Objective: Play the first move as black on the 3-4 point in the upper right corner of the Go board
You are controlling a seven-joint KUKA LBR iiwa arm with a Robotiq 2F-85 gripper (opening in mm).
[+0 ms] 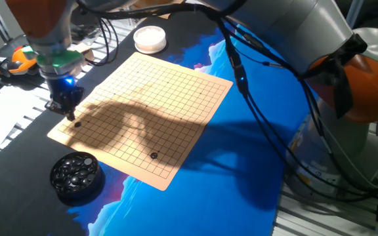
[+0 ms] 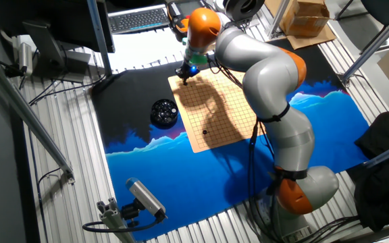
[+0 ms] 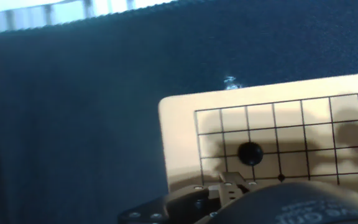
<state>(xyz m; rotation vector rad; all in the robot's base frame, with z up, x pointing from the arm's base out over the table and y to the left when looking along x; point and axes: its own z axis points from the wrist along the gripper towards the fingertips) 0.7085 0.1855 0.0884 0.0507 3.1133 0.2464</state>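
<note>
Pincer [image 1: 69, 111] hovering just above black stone [image 3: 250, 153], already lying near the Go board [image 1: 176, 85] corner; jaw opening impossible to tell. Placement seemingly done; retreating upward.

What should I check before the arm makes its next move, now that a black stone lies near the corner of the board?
1. Stone on the board: ok. A black stone lies near the corner of the board.
2. Stone sits on a line crossing: ok in the hand view.
3. Stone is on the 3-4 point: no; it sits on the 3-3 point.
4. Tool free of the stone: ok; it hangs just above it, though its fingers do not show clearly in any view.
5. Other stones undisturbed: ok. One dark stone rests near the opposite edge, and the bowl of stones stands off the board.
</note>
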